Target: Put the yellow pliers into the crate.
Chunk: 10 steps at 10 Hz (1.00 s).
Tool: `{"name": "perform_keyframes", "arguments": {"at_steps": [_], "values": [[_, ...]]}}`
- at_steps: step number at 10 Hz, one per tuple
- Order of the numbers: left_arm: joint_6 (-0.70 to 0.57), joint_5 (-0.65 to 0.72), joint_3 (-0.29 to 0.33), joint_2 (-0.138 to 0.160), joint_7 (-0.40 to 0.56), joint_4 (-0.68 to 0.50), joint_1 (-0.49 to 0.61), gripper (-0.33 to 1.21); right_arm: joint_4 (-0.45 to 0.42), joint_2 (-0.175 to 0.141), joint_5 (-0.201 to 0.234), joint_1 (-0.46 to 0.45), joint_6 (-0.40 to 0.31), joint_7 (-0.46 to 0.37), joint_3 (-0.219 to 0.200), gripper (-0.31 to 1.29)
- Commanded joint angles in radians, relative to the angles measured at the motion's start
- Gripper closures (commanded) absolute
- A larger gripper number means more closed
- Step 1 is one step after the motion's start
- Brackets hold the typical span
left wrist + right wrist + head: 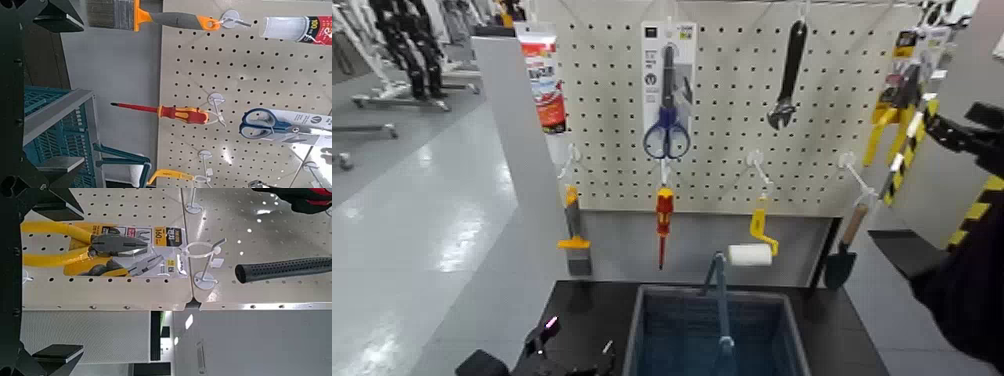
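Note:
The yellow pliers (894,105) hang on their white-and-yellow card at the pegboard's upper right. In the right wrist view the pliers (94,251) lie flat on the board with the dark jaws on the card. My right gripper (950,128) is raised at the right, just beside the pliers and apart from them. Its fingers (48,354) are spread wide, so it is open and empty. The grey-blue crate (650,340) with its upright centre handle stands on the black table below the board. My left gripper (572,355) sits low at the crate's left, open and empty.
On the pegboard (732,150) hang blue scissors (666,125), a black wrench (788,80), a red screwdriver (663,220), a yellow-handled paint roller (757,240), a yellow-and-grey paintbrush (575,240) and a trowel (842,262). White hooks (202,254) and a black handle (282,269) lie near the pliers.

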Motion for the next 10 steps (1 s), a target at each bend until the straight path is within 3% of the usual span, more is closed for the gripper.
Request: {"name": "perform_keyframes", "arguments": {"at_steps": [1, 6, 9, 10], "values": [[0.001, -0.001, -0.004, 0.000, 0.000, 0.002, -0.005, 0.12, 0.146, -0.028, -0.042, -0.086, -0.014, 0.090, 0.050, 0.14], [0.002, 0.000, -0.013, 0.002, -0.005, 0.006, -0.015, 0.12, 0.429, -0.078, -0.092, -0.274, -0.093, 0.360, 0.207, 0.15], [0.004, 0.000, -0.015, 0.002, -0.005, 0.008, -0.018, 0.12, 0.475, -0.089, -0.092, -0.310, -0.096, 0.392, 0.236, 0.22], [0.005, 0.000, -0.015, 0.000, -0.005, 0.008, -0.018, 0.12, 0.478, -0.091, -0.094, -0.313, -0.093, 0.401, 0.242, 0.35]]}}
